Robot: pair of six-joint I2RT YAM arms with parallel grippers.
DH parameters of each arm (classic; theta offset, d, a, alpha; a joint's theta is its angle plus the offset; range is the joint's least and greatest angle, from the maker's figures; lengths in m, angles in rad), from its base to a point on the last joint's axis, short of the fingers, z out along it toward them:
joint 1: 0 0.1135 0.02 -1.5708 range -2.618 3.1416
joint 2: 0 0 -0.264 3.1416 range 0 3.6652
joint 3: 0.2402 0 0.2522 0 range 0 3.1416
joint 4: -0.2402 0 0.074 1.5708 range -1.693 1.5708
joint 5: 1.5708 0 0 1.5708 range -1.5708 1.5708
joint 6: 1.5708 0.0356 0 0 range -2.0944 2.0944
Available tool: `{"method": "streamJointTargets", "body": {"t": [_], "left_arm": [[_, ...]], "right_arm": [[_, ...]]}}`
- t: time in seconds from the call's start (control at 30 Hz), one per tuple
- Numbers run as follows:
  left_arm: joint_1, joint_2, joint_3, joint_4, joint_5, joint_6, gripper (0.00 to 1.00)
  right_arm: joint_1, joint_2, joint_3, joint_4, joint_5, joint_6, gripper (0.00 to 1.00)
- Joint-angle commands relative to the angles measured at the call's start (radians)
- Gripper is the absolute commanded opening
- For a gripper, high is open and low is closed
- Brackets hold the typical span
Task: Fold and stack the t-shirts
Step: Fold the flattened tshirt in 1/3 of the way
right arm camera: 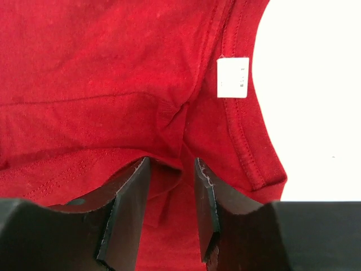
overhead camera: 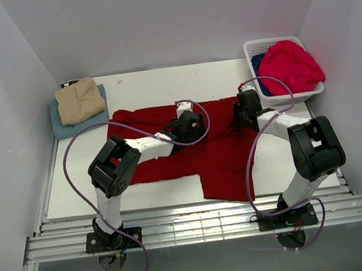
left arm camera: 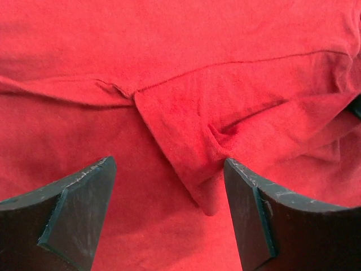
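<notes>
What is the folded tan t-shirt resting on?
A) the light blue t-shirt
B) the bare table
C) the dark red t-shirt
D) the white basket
A: the tan t-shirt lies on top of the light blue t-shirt, whose edges show beneath it on the left and near sides.

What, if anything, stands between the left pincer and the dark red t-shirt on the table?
Nothing visible. The left pincer hangs open directly over the dark red t-shirt, with only its own folded cloth below.
</notes>
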Motion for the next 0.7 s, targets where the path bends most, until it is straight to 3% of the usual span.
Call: {"method": "streamJointTargets", "body": {"t": [0.0, 0.23, 0.37, 0.67], "left_arm": [[-0.01, -0.058, -0.012, 0.021, 0.019, -0.03, 0.87], [-0.018, -0.057, -0.018, 0.038, 0.022, -0.043, 0.87], [-0.018, -0.055, -0.034, 0.069, 0.034, -0.056, 0.87], [-0.026, -0.049, -0.035, 0.081, 0.065, -0.082, 0.82]], "right_arm": [[-0.011, 0.006, 0.01, 0.058, -0.015, -0.003, 0.43], [-0.017, 0.006, -0.008, 0.072, -0.028, -0.002, 0.38], [-0.019, 0.009, -0.022, 0.078, -0.047, -0.003, 0.13], [-0.02, 0.015, -0.039, 0.078, -0.067, 0.002, 0.15]]}}
